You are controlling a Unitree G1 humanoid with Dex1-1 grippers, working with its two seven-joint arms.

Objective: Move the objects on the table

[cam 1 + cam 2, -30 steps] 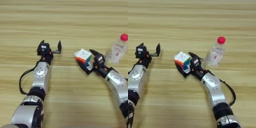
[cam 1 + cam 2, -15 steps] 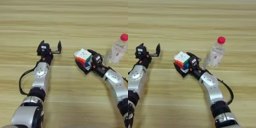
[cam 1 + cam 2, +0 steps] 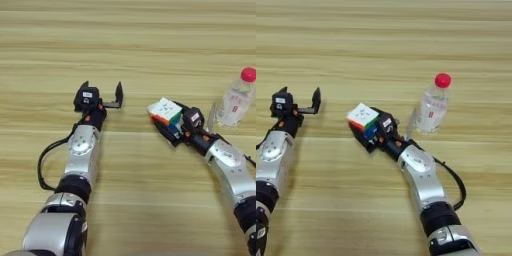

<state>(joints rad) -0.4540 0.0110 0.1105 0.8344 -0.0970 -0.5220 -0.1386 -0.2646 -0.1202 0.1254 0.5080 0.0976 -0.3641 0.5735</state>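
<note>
Puzzle cube [image 3: 165, 111], multicoloured, sits between the closing jaws of the right tool [image 3: 172, 125] on the wooden counter [image 3: 128, 45], near a clear red-capped bottle [image 3: 432, 106] standing upright. Left tool [image 3: 101, 89] rests spread, grasping nothing.

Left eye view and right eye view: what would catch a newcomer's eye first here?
The multicoloured puzzle cube at centre, between the closing jaws of the right gripper. Just right of it stands the clear plastic bottle with red cap. The left gripper hangs open, apart at left, on the wooden table.
</note>
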